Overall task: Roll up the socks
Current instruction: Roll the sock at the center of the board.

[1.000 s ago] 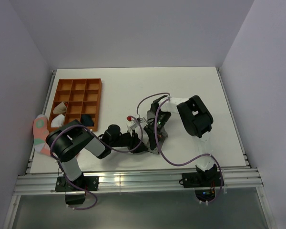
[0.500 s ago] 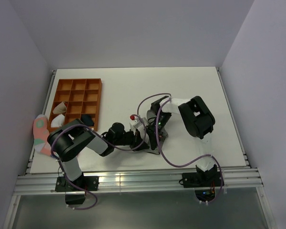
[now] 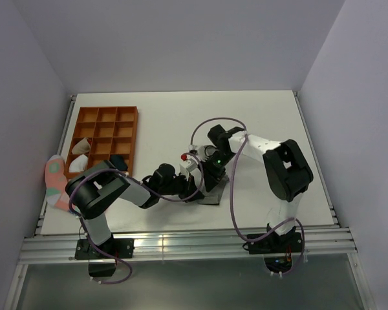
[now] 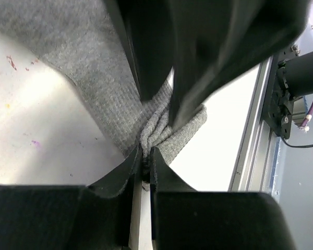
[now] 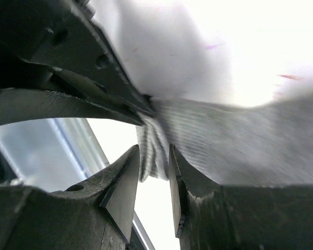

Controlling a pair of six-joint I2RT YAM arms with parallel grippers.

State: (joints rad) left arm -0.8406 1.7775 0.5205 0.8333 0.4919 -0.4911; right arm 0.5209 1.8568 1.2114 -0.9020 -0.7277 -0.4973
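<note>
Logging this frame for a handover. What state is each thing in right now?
Grey sock: unrolled, one edge bunched.
Left gripper: shut on that bunched edge.
Right gripper: jaws parted, sock edge between them.
Orange tray: pale rolled bundles in its left column.
Pink sock: unrolled, flat, left of the tray.

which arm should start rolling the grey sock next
Left, probably. The left end effector is pinched shut on a bunched edge of the grey ribbed knit sock, so it can likely pull the roll. The right end effector only straddles that fabric, jaws apart.
</note>
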